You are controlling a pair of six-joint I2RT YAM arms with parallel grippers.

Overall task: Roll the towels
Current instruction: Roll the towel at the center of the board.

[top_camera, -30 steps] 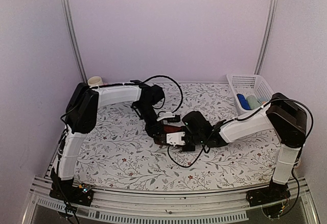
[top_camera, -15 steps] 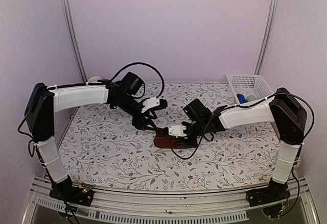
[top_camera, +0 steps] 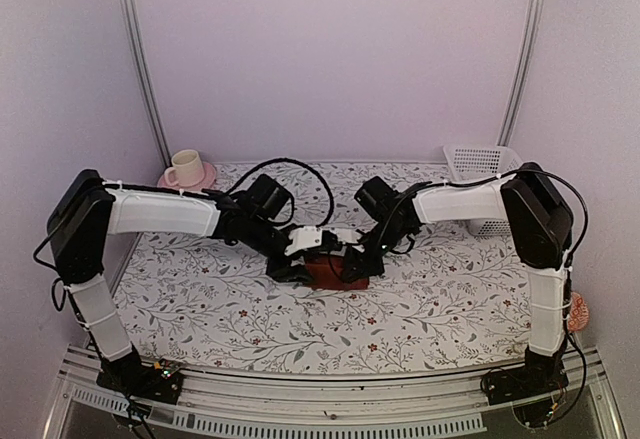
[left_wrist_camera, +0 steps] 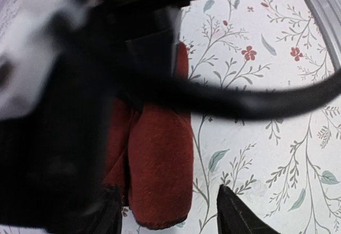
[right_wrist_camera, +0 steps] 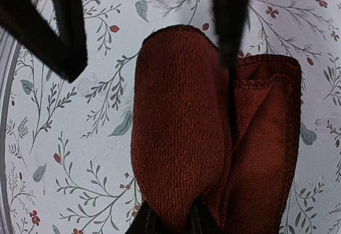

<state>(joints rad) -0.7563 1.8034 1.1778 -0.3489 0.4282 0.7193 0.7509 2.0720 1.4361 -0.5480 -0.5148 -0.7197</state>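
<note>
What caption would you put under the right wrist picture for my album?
Right fingers pinch a half-rolled dark red towel on the flowery tablecloth.

White-shelled left arm (top_camera: 160, 214) and right arm (top_camera: 460, 202) stretching inward, forearms lying nearly level, wrists tipping down nose to nose, left black two-finger gripper (top_camera: 290, 270) gaping (fingertips well apart), right black two-finger gripper (top_camera: 352, 265) pinching one end of a rolled dark maroon towel (right_wrist_camera: 181, 127)

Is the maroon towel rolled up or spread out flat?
Partly rolled: the maroon towel forms a thick roll, with an unrolled flap lying flat beside it.
</note>
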